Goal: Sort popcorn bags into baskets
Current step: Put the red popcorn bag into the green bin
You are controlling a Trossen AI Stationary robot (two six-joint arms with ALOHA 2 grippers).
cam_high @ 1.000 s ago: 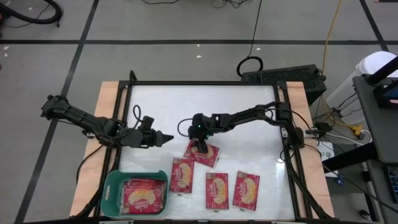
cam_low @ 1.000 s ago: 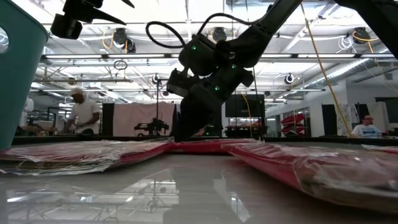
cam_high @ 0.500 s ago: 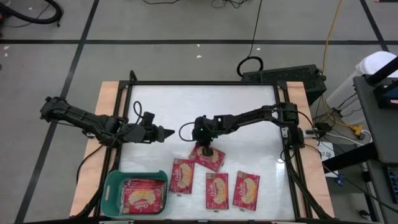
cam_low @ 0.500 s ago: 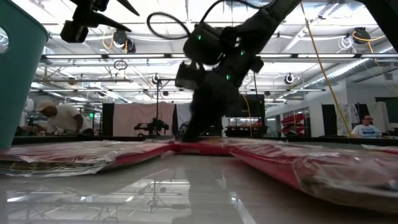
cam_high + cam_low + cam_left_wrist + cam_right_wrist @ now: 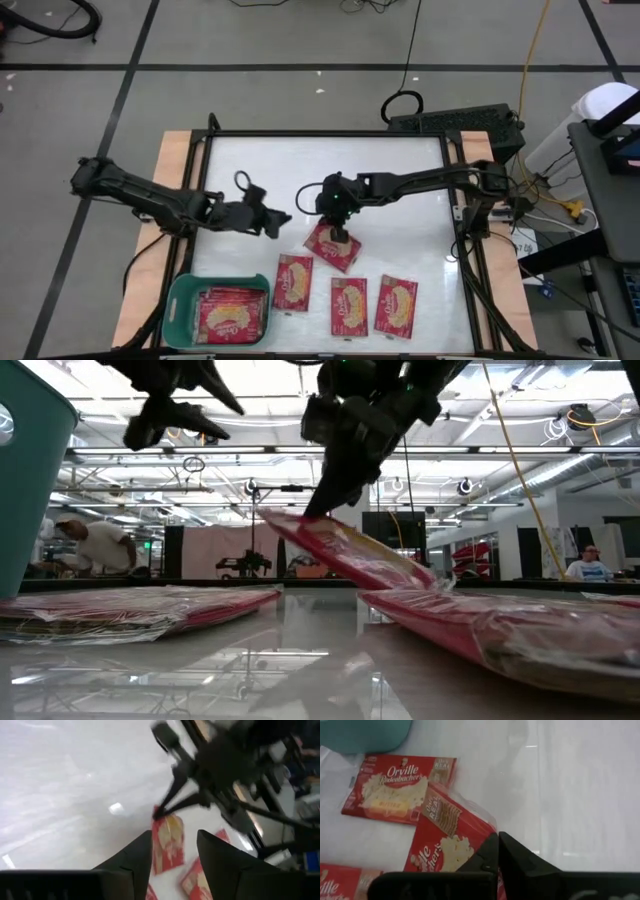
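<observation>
My right gripper [image 5: 338,228] is above the middle of the table, shut on a red popcorn bag [image 5: 332,248], which is tipped up in the low view [image 5: 350,555]. My left gripper [image 5: 285,222] hovers just left of it, open with nothing between its fingers [image 5: 172,855]. Three more bags [image 5: 293,281] [image 5: 349,305] [image 5: 396,305] lie flat near the front edge. The teal basket [image 5: 180,300] stands at the front left with red bags [image 5: 232,316] inside. My right gripper pinches the bag's far end [image 5: 482,837] between its two fingers. The fingers slant down from the far side. The bag hangs tilted, its held end [image 5: 280,522] raised and its other end [image 5: 430,580] down near the table; whether that end touches I cannot tell.
The white tabletop [image 5: 330,170] beyond the arms is bare. A black frame [image 5: 455,210] borders it, with wooden strips [image 5: 170,190] outside. In the low view the basket wall [image 5: 25,470] stands at the left, and people show in the room beyond.
My right gripper has risen with the bag's far end. The bag lay flat on the table and is now tipped up, its near end staying low. My left gripper has shifted a little toward the table's right, toward the bag, and has rolled.
</observation>
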